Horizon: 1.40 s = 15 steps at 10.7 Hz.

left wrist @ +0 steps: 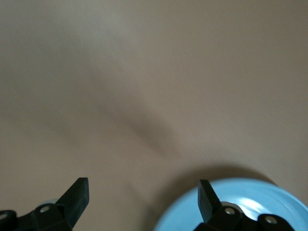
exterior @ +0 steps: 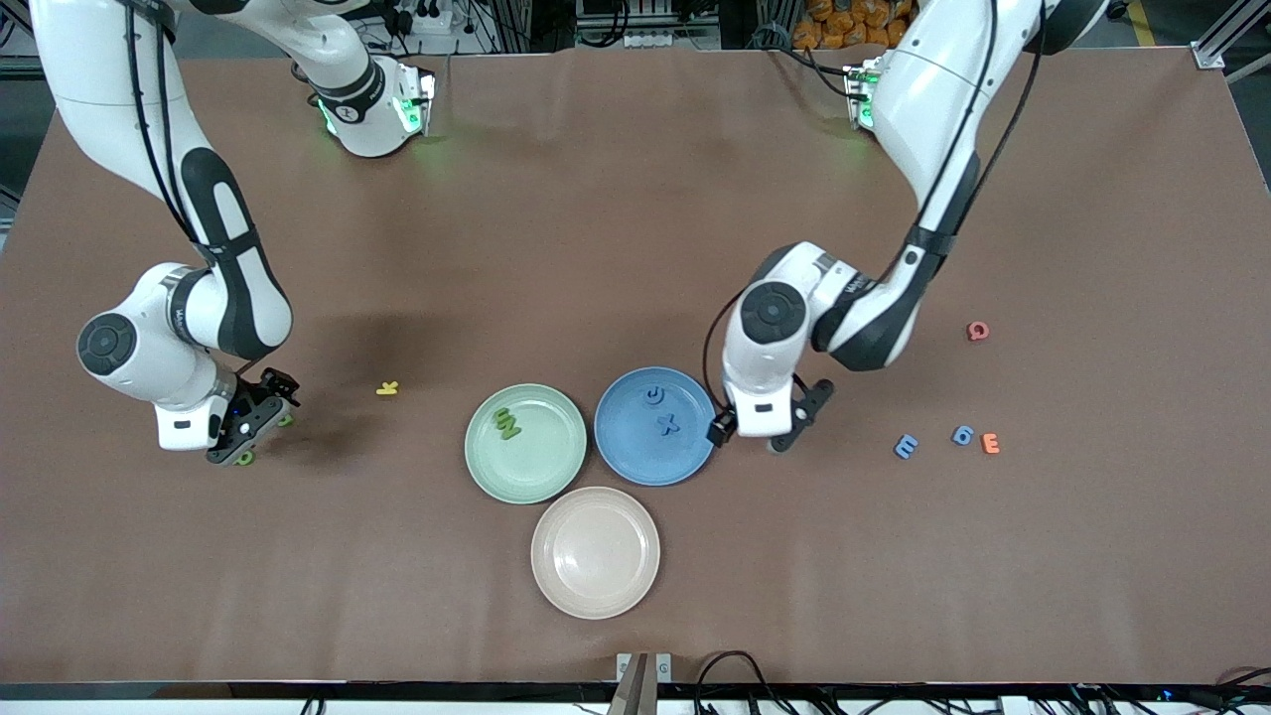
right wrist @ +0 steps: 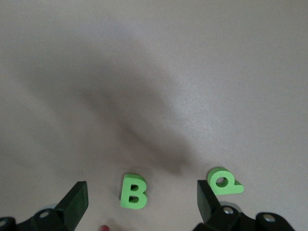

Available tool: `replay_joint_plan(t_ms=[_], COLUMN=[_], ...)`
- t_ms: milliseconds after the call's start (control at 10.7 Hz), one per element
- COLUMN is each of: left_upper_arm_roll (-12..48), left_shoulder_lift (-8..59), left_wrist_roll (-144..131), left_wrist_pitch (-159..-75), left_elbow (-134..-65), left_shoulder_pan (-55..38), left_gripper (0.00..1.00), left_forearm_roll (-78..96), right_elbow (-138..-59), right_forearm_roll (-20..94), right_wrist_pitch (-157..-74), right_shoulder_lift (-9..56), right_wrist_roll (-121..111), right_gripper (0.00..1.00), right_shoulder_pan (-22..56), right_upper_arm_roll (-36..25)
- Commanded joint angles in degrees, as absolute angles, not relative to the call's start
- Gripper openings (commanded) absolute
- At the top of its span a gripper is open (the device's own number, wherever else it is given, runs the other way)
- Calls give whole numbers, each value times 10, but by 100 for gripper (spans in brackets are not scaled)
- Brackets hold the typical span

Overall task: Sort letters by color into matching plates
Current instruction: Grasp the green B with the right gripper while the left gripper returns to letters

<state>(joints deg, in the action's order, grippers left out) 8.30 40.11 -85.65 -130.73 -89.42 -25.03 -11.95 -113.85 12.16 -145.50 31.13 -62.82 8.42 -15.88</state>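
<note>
The pale green plate [exterior: 544, 465] holds green letters [exterior: 508, 424]. The blue plate [exterior: 635, 459] beside it holds two blue letters [exterior: 668, 425]. The beige-pink plate [exterior: 596, 552], nearer the front camera, is empty. My right gripper [exterior: 250, 429] is low over the table toward the right arm's end, open, with a green B [right wrist: 133, 191] between its fingers [right wrist: 77, 198] and a green P [right wrist: 224, 181] just outside them. My left gripper [exterior: 770, 435] is open and empty, low beside the blue plate [left wrist: 245, 208], which shows by one of its fingers [left wrist: 207, 193].
A yellow K [exterior: 387, 388] lies between the right gripper and the green plate. Toward the left arm's end lie a blue E [exterior: 906, 447], a blue 6 [exterior: 962, 435], an orange E [exterior: 990, 443] and a red Q [exterior: 978, 331]. A red scrap [right wrist: 105, 227] shows by the green B.
</note>
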Motion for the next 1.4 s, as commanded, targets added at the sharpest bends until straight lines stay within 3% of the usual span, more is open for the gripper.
replay_joint_plan(t_ms=[0,561,841,1028,1308], left_upper_arm_roll=[88,94,94,94,94], left_shoulder_lift=[365,308,274,272,274], left_wrist_roll=[-732,-543,-433,-352,-236], left_wrist_pitch=[-1267,-1272,-1313,-1317,-1317], left_elbow=[-932,-1022,-1078,-1081,-1073], left_shoulder_pan=[-203,-107,-56,-34,-10], left_gripper=[100,100,100,100,100], left_forearm_roll=[-130,-131,-131,-131,-130], right_elbow=[-1146,-1155,-1166,-1168,-1173], right_forearm_roll=[120,120,120,120,120], right_wrist_pitch=[-1478,-1507,-1527,-1529,-1531], right_shoulder_lift=[317,329,329,328,327], right_wrist_roll=[-637,-648,-653,-665,-666], right_gripper=[100,100,97,70,46], right_shoulder_pan=[68,49,48,48,52], right_upper_arm_roll=[-148,-133,-133,-133,-133])
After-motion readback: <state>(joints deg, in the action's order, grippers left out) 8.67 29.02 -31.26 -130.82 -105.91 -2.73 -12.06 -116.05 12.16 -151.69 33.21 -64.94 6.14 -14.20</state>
